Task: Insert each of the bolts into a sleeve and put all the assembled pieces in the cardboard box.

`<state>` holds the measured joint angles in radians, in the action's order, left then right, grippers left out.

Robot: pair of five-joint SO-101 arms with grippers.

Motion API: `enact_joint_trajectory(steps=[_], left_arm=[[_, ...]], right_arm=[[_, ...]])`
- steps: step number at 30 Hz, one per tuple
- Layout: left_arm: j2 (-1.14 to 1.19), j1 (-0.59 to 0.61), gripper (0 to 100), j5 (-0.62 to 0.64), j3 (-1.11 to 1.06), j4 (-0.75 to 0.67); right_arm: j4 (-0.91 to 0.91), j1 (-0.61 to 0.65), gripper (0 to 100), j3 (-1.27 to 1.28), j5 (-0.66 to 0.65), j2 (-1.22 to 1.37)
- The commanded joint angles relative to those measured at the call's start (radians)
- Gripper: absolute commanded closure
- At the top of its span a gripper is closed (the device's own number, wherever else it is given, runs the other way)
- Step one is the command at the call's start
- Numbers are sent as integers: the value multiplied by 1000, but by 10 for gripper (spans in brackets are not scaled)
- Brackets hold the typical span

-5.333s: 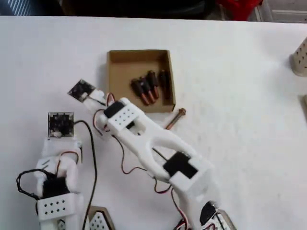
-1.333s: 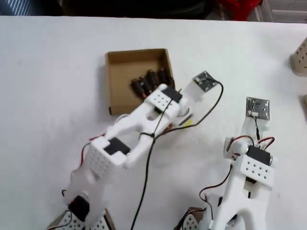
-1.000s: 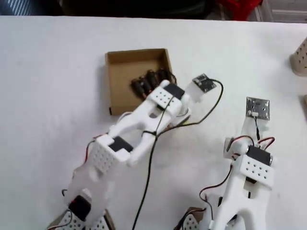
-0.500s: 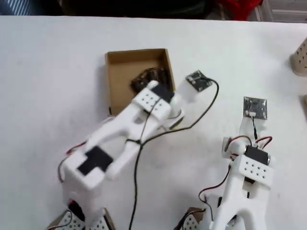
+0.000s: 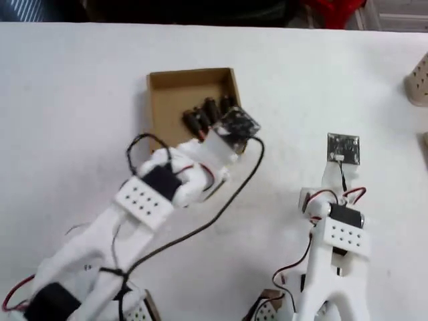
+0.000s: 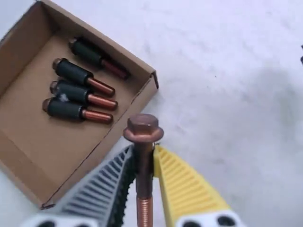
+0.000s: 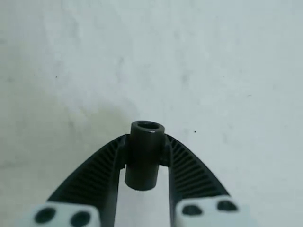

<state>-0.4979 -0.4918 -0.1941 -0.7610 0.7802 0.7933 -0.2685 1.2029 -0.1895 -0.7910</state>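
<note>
My left gripper is shut on a copper bolt, hex head outward, held above the table just off the near right corner of the cardboard box. Several assembled pieces, black sleeves with copper bolts in them, lie side by side in the box. From above, the left arm reaches to the box, its wrist camera over the box's right corner. My right gripper is shut on a black sleeve, hollow end outward, over bare table; the right arm stands to the right.
A pale perforated object sits at the table's right edge. Dark and red items lie beyond the table's far edge. A black cable trails from the left wrist across the table between the arms.
The left arm has lifted the bolt off the table by the box and pulled back toward the near left. The right arm, holding its sleeve, shifted slightly left.
</note>
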Motion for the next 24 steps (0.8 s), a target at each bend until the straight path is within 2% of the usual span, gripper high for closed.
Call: enact_joint_trajectory(steps=[1, 4, 13, 18, 24], left_arm=[[-148, 61, 980, 2, -68, -80], [-217, 94, 980, 6, -155, -133], [-415, 237, 980, 178, -408, -359], [-509, 320, 980, 190, -488, -391], [-579, 364, 980, 190, -575, -423]], right_arm=[[-56, 50, 981, -5, 135, -36], [-74, 104, 981, -3, 147, -36], [-76, 351, 981, 43, 147, -84], [-85, 481, 981, 132, 149, -263], [-249, 625, 981, 299, 149, -558]])
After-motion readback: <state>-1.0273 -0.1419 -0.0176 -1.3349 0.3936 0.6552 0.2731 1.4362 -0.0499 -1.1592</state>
